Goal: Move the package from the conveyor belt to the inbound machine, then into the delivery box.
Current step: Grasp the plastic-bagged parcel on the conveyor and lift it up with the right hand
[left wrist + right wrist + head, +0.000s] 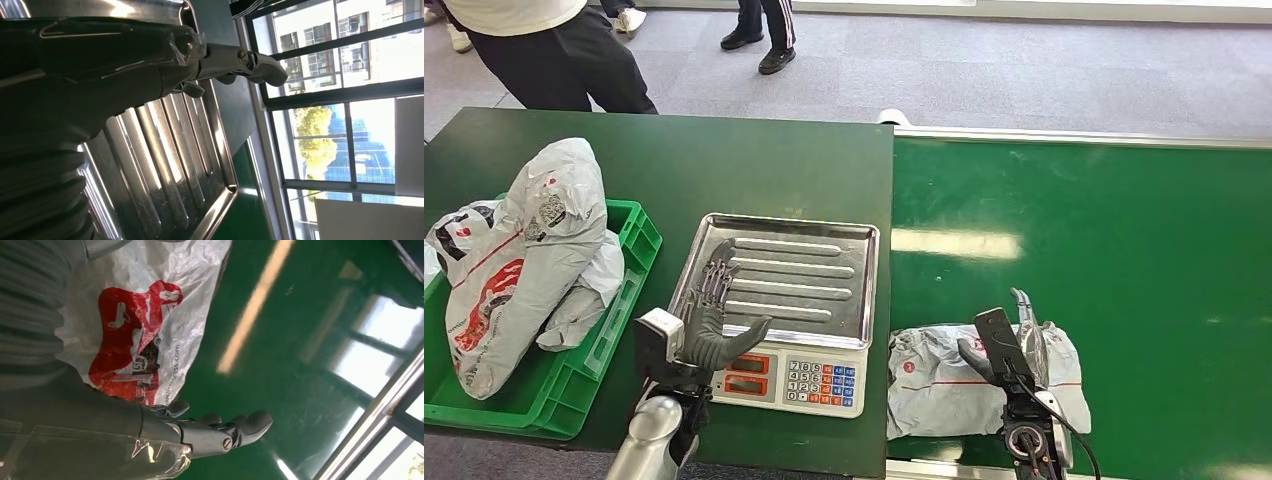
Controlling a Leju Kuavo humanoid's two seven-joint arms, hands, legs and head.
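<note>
The flat grey plastic mailer bag with red print [944, 375] lies on the green conveyor belt [1124, 260], directly under the right hand [1009, 345], whose fingers are spread, holding nothing; it looks light, soft and slippery, so a pinch on a bunched edge seems best; the left hand [712, 315] hovers open over the ribbed steel scale tray [824, 270].

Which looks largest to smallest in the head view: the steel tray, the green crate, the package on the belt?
1. Green crate, though bags cover much of it.
2. Steel tray.
3. Package on the belt.
The tray and package look close in size; the right hand hides part of the package, so that order is unsure.
</note>
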